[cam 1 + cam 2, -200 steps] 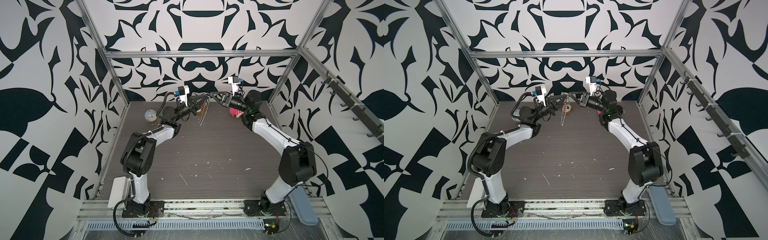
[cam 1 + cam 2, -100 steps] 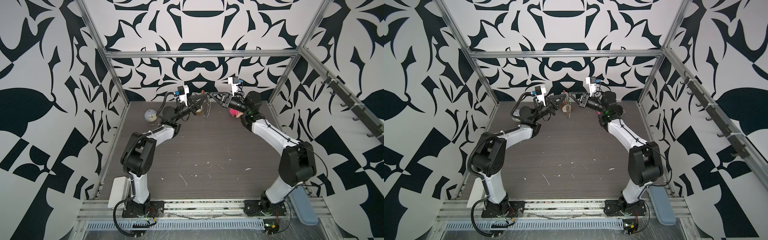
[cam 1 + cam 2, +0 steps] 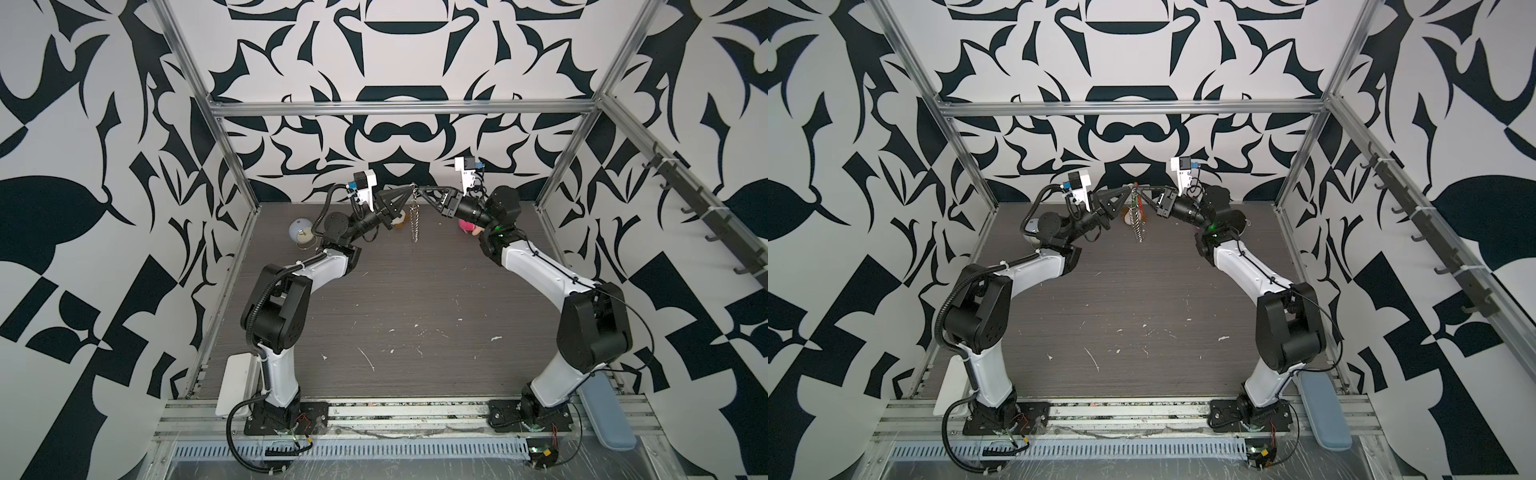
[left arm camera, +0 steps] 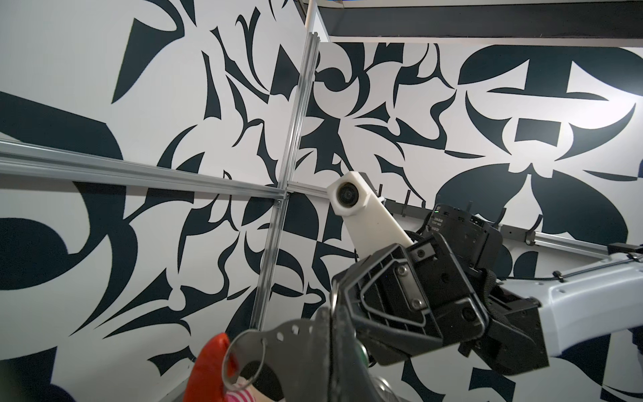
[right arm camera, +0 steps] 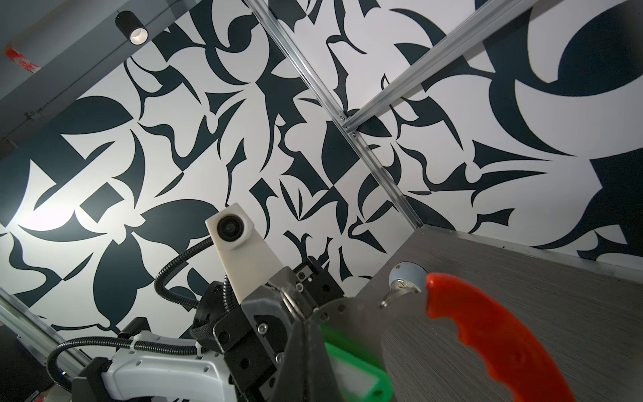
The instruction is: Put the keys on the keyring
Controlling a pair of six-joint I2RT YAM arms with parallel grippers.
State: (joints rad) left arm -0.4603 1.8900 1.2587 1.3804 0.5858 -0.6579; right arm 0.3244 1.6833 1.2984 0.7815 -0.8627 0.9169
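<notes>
step: threading, I judge | my left fingers (image 3: pixel 405 191) clamped on the keyring (image 3: pixel 414 220) | right fingers (image 3: pixel 424 192) clamped on the green keys (image 5: pixel 351 369) — tips touching, high over worktop (image 3: pixel 415 291) | next: ease tag's loop onto a ring — slowly

Above the back middle of the desk (image 3: pixel 415 291), the left hand (image 3: pixel 408 191) and right hand (image 3: pixel 422 192) meet tip to tip. The keyring (image 3: pixel 414 222) hangs between them. A globe (image 3: pixel 300 230) stands at the back left.
</notes>
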